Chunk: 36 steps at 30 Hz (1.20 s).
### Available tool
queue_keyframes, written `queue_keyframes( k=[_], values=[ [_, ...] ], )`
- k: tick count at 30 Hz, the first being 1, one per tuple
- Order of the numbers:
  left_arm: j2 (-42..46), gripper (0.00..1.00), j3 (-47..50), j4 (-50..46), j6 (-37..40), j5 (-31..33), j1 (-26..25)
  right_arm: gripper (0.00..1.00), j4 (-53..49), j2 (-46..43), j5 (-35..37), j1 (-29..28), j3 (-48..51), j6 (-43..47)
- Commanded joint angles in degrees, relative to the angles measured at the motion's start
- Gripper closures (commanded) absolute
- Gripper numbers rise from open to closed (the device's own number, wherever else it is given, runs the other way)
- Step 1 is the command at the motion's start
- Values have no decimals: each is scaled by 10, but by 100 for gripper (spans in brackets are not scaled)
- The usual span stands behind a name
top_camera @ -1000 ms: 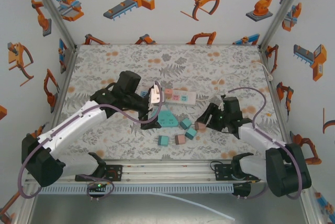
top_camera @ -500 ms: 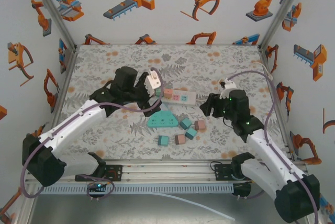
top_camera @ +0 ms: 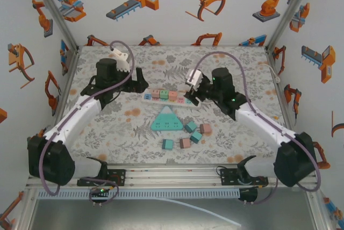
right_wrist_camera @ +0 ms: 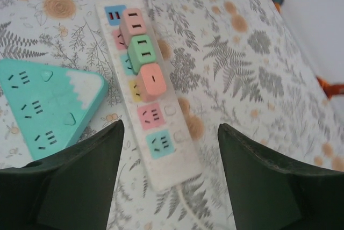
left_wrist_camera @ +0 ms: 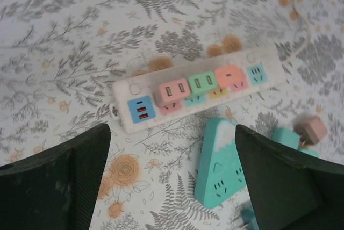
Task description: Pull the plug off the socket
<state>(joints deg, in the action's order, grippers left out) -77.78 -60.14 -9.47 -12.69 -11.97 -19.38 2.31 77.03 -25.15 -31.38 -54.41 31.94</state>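
Your floral desk (top_camera: 107, 128) carries everything. Your left arm (top_camera: 80, 114) reaches in from the left, and its jaws stand wide open with nothing between them, near the left end of the white power strip (top_camera: 185, 101) (left_wrist_camera: 141, 110) (right_wrist_camera: 153, 116). Your right arm (top_camera: 258, 122) comes from the right. Its jaws are also open and empty, above the strip's right end.

The strip lies flat at mid-desk. Just on your side of it lies a teal triangular socket block (top_camera: 166, 121) (left_wrist_camera: 220, 165) (right_wrist_camera: 45, 106), apart from the strip.

Three plugs sit side by side in the strip: a pink plug (top_camera: 156, 94) (left_wrist_camera: 172, 91) (right_wrist_camera: 133, 23), a green plug (top_camera: 164, 94) (left_wrist_camera: 201, 83) (right_wrist_camera: 144, 50) and an orange plug (top_camera: 173, 95) (left_wrist_camera: 230, 75) (right_wrist_camera: 151, 79).

Small loose adapters (top_camera: 191, 127), teal and pink, are scattered beside the triangular block, nearer you.
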Motion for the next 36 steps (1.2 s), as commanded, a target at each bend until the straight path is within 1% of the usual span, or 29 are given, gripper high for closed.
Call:
queue_keyframes(
  k=[1,6,11,16,17,22,25,27,36],
  values=[
    [-56,15,-48,-46,-85,29,24,34,-60,73,-34,-18,-58,112],
    [-132,22,-78,-72,-95,11,49,34,-77,169,-56,-29,-121,115],
    [-177,29,-88,-73,-87,-1,50,33,-78,249,-40,-29,-161,114],
    [-212,33,-97,-83,-75,-9,50,36,-85,308,-59,-29,-198,107],
    [-218,33,-97,-83,-72,-11,50,37,-84,315,-61,-29,-202,106],
    [-244,33,-98,-82,-58,-25,49,48,-97,348,-65,-29,-223,105],
    [-256,38,-98,-75,-53,-37,49,57,-100,355,-70,-29,-222,105],
    [-266,38,-102,-76,-49,-45,47,62,-100,356,-70,-29,-219,106],
    [-308,39,-127,-101,-37,-71,34,65,-100,352,-75,-29,-215,107]
  ],
)
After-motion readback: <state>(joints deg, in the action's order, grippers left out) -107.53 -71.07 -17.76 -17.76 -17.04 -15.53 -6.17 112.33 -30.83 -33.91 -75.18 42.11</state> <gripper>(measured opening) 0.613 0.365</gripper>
